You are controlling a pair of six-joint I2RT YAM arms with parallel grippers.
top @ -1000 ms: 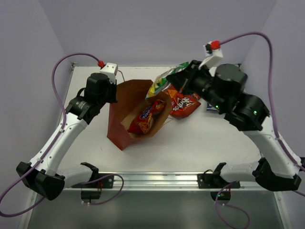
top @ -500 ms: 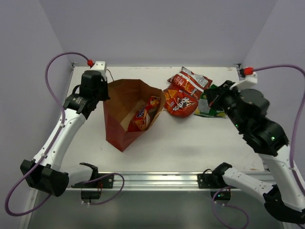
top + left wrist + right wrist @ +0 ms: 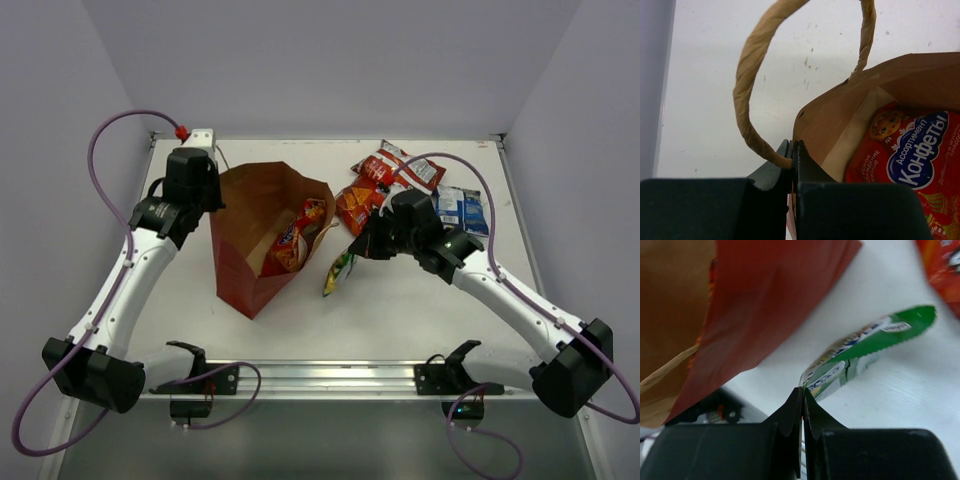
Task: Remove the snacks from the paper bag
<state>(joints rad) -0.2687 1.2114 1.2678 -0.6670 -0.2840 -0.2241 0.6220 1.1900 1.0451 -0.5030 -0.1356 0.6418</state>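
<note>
The red-brown paper bag (image 3: 240,272) gapes open at 9 o'clock on the worktop (image 3: 400,320), its brown-lined rim pinched by the left fingers (image 3: 771,174), with one red snack (image 3: 288,245) inside. The right fingers (image 3: 785,425) pinch the one green-yellow snack (image 3: 338,272), which dangles at the bag's 3 o'clock. Two red bags (image 3: 357,205) (image 3: 402,168) and one blue-white bag (image 3: 462,208) lie at 1 o'clock.

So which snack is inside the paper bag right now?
The red bag with the blue-and-white label, lying in the paper bag. Two other red bags and the blue-white one lie on the table; the green-yellow one hangs from the right hand.
</note>
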